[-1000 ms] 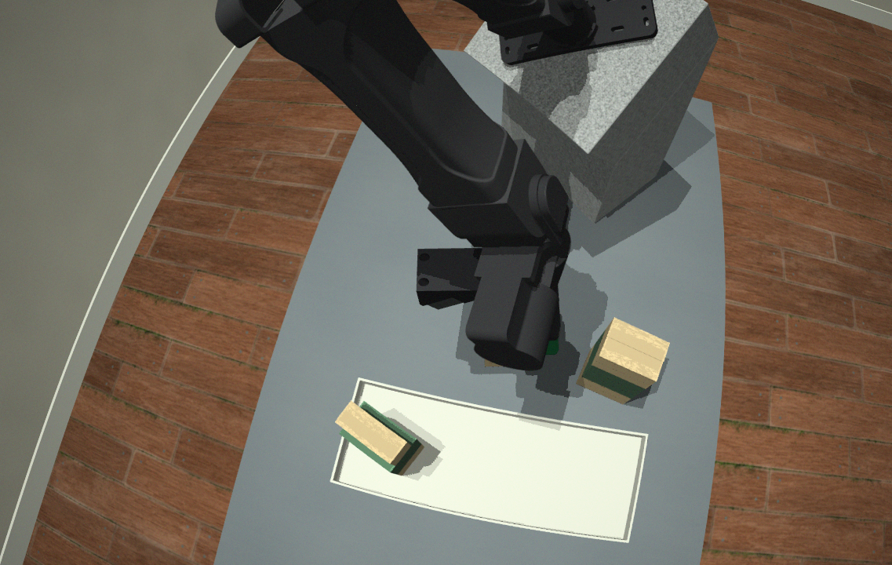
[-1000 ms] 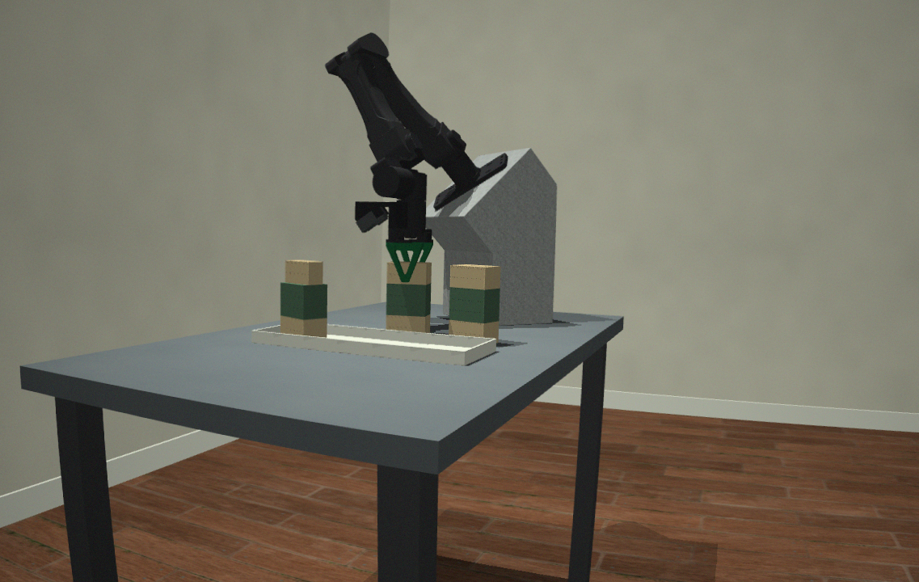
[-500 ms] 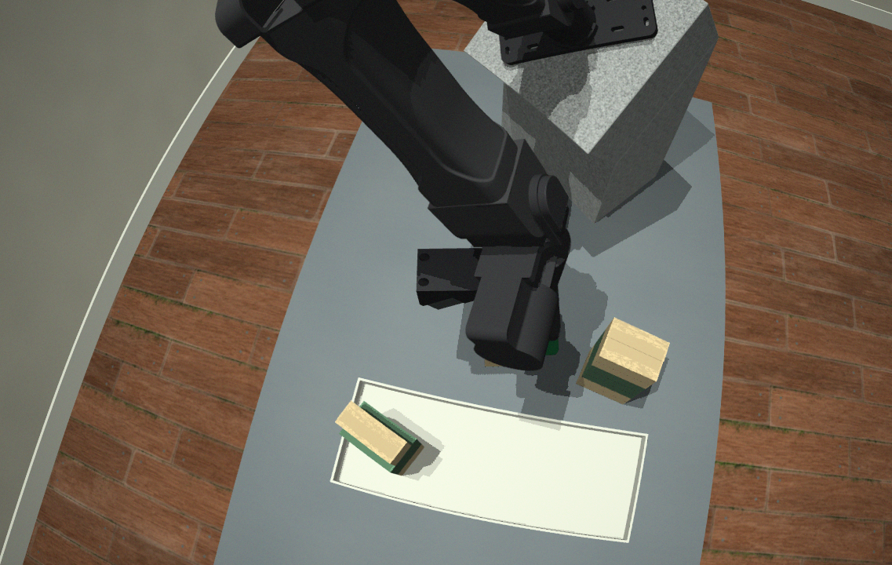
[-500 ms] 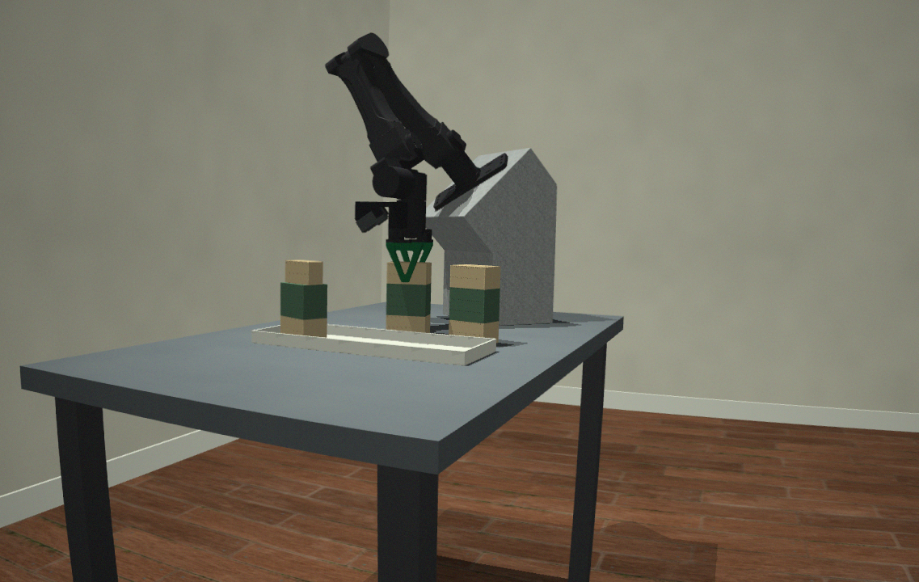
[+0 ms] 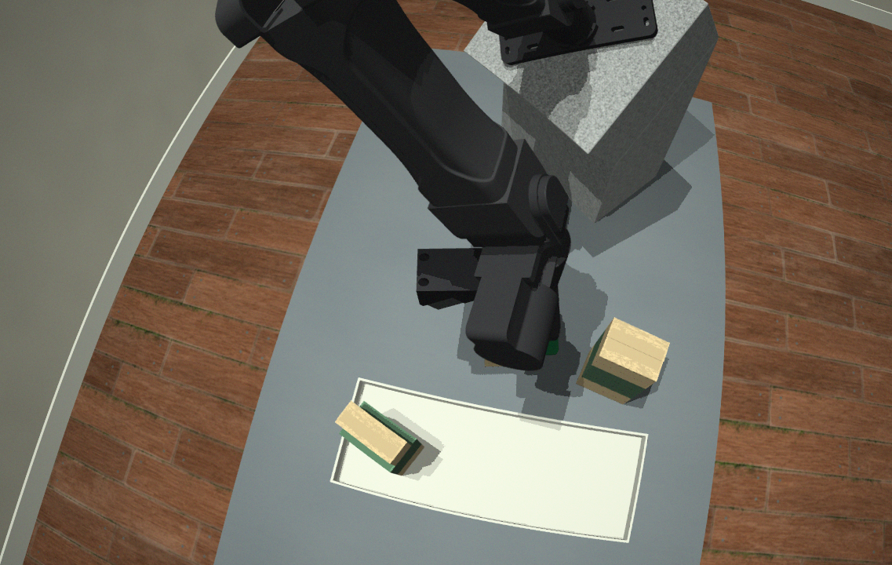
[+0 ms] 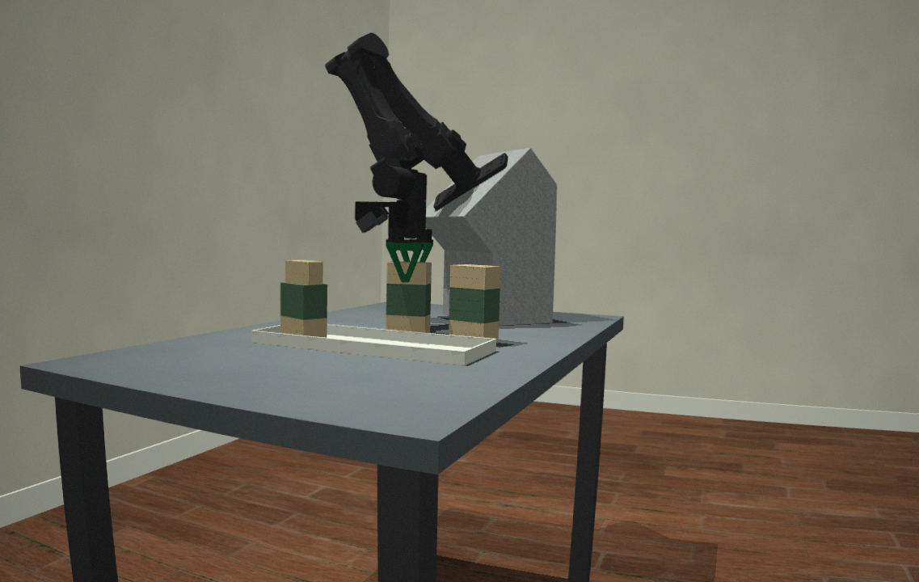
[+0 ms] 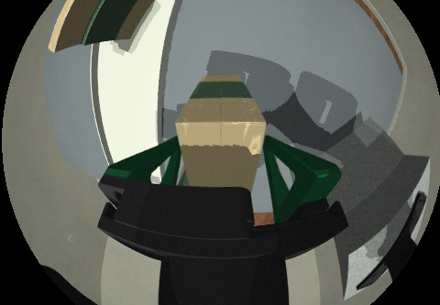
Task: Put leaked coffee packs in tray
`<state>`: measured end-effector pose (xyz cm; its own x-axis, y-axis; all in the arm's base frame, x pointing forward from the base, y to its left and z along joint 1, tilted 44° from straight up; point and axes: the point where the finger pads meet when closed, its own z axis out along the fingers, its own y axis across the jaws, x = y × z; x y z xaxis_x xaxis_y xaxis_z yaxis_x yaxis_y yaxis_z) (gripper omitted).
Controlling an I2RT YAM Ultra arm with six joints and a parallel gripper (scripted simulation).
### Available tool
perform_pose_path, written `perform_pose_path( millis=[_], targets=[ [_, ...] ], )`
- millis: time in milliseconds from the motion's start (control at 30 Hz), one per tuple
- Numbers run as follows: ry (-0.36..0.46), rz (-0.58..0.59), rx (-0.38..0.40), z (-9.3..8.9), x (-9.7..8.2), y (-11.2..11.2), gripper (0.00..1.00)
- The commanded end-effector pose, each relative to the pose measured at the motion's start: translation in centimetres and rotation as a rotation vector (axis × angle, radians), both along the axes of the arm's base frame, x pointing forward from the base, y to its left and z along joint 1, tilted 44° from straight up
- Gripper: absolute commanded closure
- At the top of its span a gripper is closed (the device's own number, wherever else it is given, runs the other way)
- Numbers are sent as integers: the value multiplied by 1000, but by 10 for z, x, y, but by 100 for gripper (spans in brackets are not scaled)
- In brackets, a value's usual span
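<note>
Top view is set high above the gripper [image 5: 513, 351], looking down, fairly near. Exterior view is placed far off to the side, at about table [image 6: 347, 383] height, facing the gripper across it. Wrist view is mounted just behind the fingers, v. close. Tray [image 5: 635, 491] and packs are shared by all three.

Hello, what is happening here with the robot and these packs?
The arm's gripper is open, its green fingers either side of the top of the middle coffee pack, gripping nothing. One pack stands in the white tray, at its end. The third pack stands on the table beside the tray.
</note>
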<state>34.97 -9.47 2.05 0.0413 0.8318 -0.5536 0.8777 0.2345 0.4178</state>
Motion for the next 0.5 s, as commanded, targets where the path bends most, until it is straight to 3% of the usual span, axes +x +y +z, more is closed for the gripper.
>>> perform_pose_path(
  millis=[0, 100, 133, 467],
  targets=[
    [-20, 8, -5, 7, 9, 2, 21],
    [-20, 8, -5, 7, 9, 2, 21],
    [-20, 8, -5, 7, 9, 2, 74],
    [-11, 6, -6, 5, 7, 1, 74]
  ],
)
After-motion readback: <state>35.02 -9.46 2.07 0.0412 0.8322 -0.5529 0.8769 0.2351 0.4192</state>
